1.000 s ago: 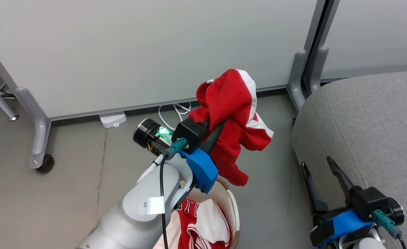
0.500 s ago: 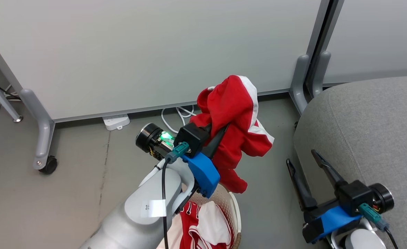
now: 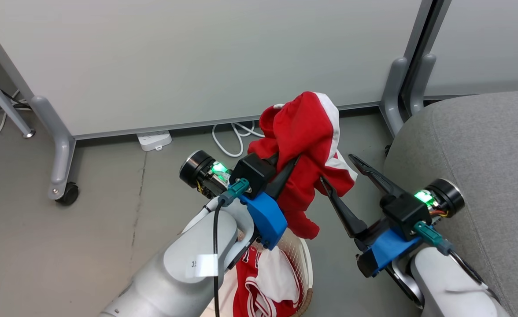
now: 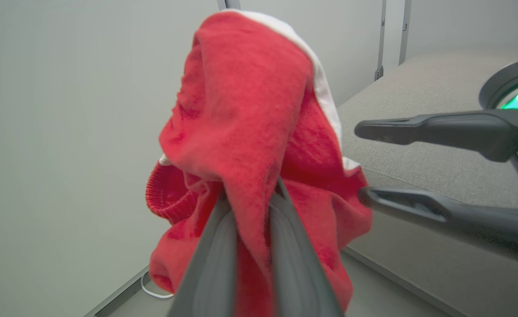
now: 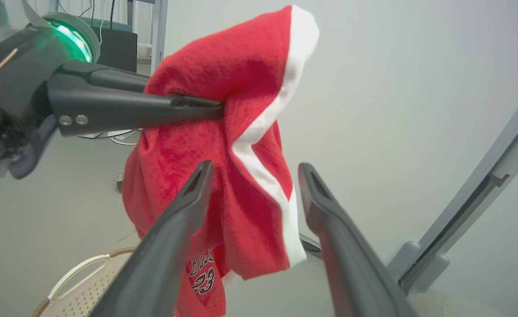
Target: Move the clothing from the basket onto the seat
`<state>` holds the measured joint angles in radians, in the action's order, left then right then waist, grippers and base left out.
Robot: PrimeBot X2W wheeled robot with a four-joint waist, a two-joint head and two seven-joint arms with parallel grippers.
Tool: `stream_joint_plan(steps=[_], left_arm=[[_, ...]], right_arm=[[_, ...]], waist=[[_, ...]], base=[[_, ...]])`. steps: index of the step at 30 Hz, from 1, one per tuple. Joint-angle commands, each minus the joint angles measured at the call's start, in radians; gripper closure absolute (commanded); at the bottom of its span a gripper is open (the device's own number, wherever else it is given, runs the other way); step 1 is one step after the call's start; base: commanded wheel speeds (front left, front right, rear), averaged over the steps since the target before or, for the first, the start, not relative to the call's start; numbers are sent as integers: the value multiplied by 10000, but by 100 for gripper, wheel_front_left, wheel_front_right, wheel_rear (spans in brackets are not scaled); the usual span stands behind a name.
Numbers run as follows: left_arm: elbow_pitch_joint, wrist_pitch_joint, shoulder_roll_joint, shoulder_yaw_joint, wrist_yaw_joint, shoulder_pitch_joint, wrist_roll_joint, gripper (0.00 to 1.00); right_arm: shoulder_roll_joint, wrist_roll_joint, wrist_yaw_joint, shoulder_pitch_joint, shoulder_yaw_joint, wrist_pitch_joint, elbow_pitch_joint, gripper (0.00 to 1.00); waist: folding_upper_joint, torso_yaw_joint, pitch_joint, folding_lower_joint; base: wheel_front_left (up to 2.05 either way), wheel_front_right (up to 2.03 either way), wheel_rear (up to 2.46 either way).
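One piece of the clothing, a red garment (image 3: pixel 305 145) with white trim, hangs in the air with my left gripper (image 3: pixel 287 160) shut on a fold of it. The left wrist view shows that garment (image 4: pixel 241 110) pinched between my left gripper's (image 4: pixel 252 193) fingers. My right gripper (image 3: pixel 336 167) stands open just right of it, its lower fingertip at the cloth's edge. In the right wrist view my right gripper (image 5: pixel 255 169) frames the garment (image 5: pixel 223 132). A second red and white garment (image 3: pixel 259 286) lies in the basket (image 3: pixel 305 264) below. The grey seat (image 3: pixel 483 145) is at the right.
Pale partition panels stand behind, on grey feet (image 3: pixel 397 88), one with a caster (image 3: pixel 68 193). A white power strip (image 3: pixel 154 140) and looped white cables (image 3: pixel 234 136) lie on the floor at the wall. The grey floor spreads out to the left.
My right gripper has risen and swung left from beside the seat to the hanging garment's edge, still open. The left gripper holds the garment much as before; the camera has shifted a little.
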<state>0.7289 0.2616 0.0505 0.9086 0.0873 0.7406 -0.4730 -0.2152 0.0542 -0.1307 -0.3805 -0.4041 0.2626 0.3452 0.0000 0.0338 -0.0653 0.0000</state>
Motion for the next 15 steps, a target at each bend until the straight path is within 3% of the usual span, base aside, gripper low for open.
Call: stream_joint_plan(steps=[1,15], left_arm=[[-50,51,-2,20,-77,126,-30,100],[-328,51,-3,528,-176,457,-182,100]], right_arm=[[-65,62,-1,-261,-145,35,148,0],[-96,358,-1,-1811,-1397,35,2090,0]], waist=[[0,50,-62,0],[0,224,-472,0]], base=[[0,0,0],[0,0,0]])
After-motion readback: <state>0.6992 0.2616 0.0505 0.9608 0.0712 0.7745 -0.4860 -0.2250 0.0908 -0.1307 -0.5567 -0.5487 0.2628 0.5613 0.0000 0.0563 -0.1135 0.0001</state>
